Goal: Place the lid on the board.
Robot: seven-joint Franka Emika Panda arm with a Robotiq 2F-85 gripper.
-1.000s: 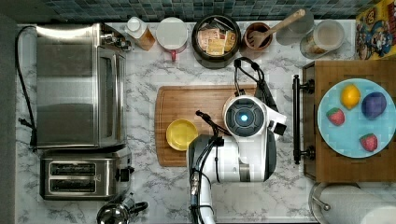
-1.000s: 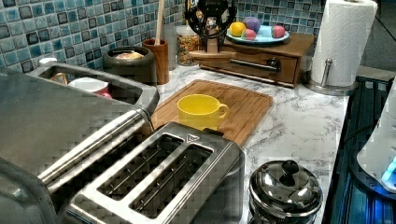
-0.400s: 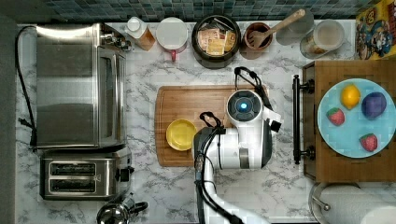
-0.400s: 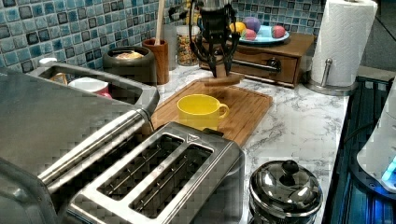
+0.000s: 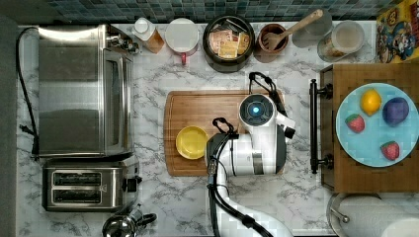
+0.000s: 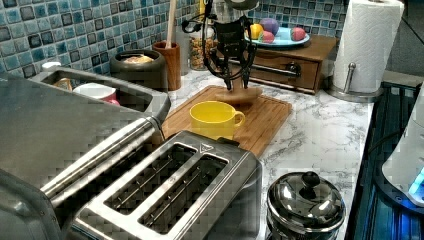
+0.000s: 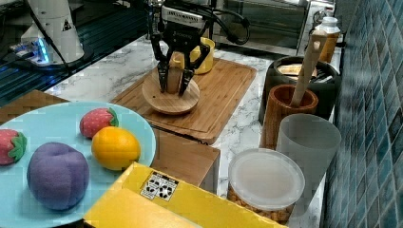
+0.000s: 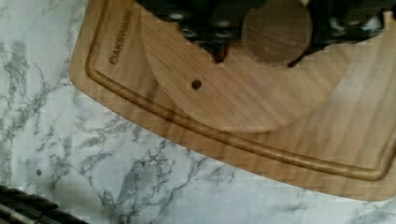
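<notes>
The lid is a round wooden disc with a wooden knob on top. It lies at or just above the board, a light-brown rectangle with a groove, near the edge facing the tray. My gripper points straight down with its fingers closed on either side of the knob. In the left view the lid sits under the gripper on the board. From above, my arm hides the lid over the board.
A yellow cup stands on the board's other half. The dark wooden tray with a blue plate of toy fruit is beside the board. Pot, utensil holder, toaster oven and toaster ring the counter.
My gripper has come down with the lid from well above the counter to the board's surface, shifting slightly away from the tiled wall.
</notes>
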